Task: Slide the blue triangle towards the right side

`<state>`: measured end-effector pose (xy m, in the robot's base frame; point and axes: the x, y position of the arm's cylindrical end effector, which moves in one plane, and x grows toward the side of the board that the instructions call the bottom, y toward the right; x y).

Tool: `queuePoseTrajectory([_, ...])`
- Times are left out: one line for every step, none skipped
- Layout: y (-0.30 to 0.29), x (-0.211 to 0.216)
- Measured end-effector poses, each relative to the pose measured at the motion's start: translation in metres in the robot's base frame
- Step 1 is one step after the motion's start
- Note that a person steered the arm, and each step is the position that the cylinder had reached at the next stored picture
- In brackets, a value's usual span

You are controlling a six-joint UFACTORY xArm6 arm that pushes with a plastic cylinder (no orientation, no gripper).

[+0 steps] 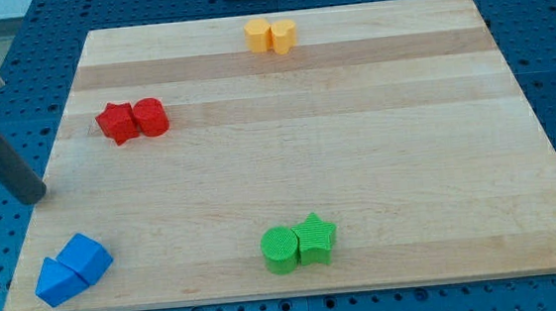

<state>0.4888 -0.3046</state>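
The blue triangle [57,282] lies at the board's bottom-left corner. It touches a second blue block [88,256], a slanted cube-like shape, just to its upper right. My tip [34,198] is at the board's left edge, above the blue blocks by about a block's length or more, and touches neither. The dark rod slants up to the view's upper left.
A red star [115,124] and red cylinder [151,117] sit together at the upper left. Two yellow blocks [271,36] sit at the top middle. A green cylinder [281,251] and green star [315,238] sit at the bottom middle. The wooden board [377,148] lies on a blue pegboard.
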Motion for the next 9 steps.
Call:
queuePoseTrajectory([0.000, 0.012])
queuePoseTrajectory([0.001, 0.050])
queuePoseTrajectory([0.000, 0.087])
queuePoseTrajectory([0.002, 0.128])
queuePoseTrajectory([0.002, 0.128])
queuePoseTrajectory([0.016, 0.129])
queuePoseTrajectory([0.020, 0.129])
queuePoseTrajectory([0.048, 0.129])
queuePoseTrajectory([0.074, 0.129])
